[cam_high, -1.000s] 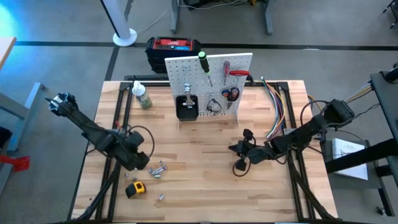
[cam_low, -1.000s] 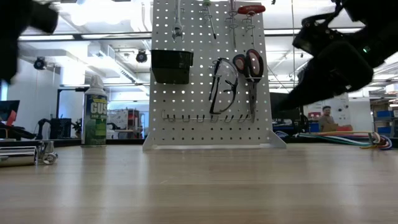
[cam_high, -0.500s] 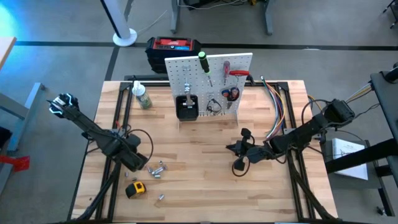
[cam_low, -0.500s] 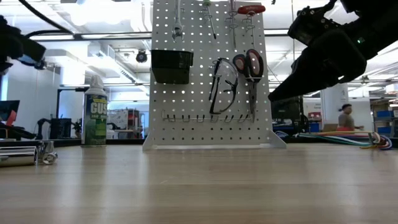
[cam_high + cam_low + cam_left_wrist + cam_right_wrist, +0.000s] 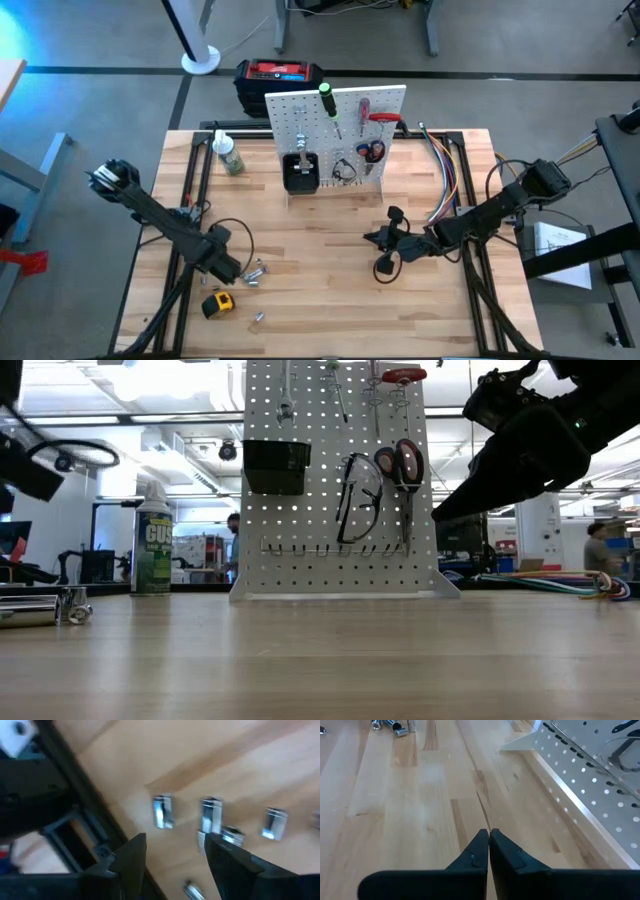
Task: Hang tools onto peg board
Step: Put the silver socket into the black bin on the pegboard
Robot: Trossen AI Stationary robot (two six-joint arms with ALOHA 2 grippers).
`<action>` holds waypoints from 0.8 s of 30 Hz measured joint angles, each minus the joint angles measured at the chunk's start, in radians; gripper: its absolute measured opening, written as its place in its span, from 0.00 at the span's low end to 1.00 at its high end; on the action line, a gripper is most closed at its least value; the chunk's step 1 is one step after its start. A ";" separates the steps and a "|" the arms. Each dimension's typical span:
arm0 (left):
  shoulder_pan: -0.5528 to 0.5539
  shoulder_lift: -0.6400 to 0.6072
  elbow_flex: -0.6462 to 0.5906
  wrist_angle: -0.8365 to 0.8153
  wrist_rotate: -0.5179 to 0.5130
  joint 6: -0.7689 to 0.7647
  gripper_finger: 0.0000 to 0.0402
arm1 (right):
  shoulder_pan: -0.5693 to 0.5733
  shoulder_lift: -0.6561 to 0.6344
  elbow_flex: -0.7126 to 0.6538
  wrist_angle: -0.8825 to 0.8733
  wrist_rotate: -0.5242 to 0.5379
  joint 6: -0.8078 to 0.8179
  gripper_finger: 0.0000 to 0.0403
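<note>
One yellow tape measure (image 5: 218, 303) and one stray silver piece (image 5: 258, 317) lie nearest the front edge, left of centre. Just behind them sits a loose cluster of silver pieces (image 5: 254, 270); the blurred left wrist view shows at least four. Within the last second the left gripper (image 5: 228, 268) has swung in and down from the table's left edge, and now hangs over this cluster with its fingers partly open and empty, so a pick-up seems to be starting. Farther back on the right, the right gripper (image 5: 489, 837) has not moved; its fingers are pressed together on nothing above bare wood. At the far side stands the one peg board (image 5: 300, 120), carrying one black bin (image 5: 275, 465) and about six hung tools, among them a green screwdriver (image 5: 325, 95), glasses (image 5: 358, 500) and red-handled pliers (image 5: 400, 465).
</note>
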 joint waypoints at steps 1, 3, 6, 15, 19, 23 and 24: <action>0.000 0.023 -0.001 -0.006 0.000 0.000 0.47 | 0.000 0.000 0.000 0.000 0.000 0.000 0.00; 0.000 0.070 0.000 -0.005 0.000 0.008 0.47 | 0.000 0.000 0.000 -0.001 -0.001 0.000 0.00; 0.000 0.129 0.000 -0.005 -0.001 0.026 0.47 | 0.000 0.000 0.000 -0.001 -0.001 0.001 0.00; -0.002 0.239 -0.005 0.050 -0.059 0.096 0.47 | 0.000 0.000 0.000 -0.002 -0.002 0.013 0.00; -0.001 0.265 -0.010 0.057 -0.053 0.083 0.47 | 0.000 0.000 -0.001 -0.002 -0.018 0.022 0.00; -0.001 0.265 -0.003 0.057 -0.048 0.065 0.46 | 0.000 0.000 -0.002 -0.002 -0.056 0.022 0.00; 0.000 0.260 0.003 0.057 -0.048 0.065 0.45 | 0.001 0.000 -0.002 -0.002 -0.056 0.025 0.00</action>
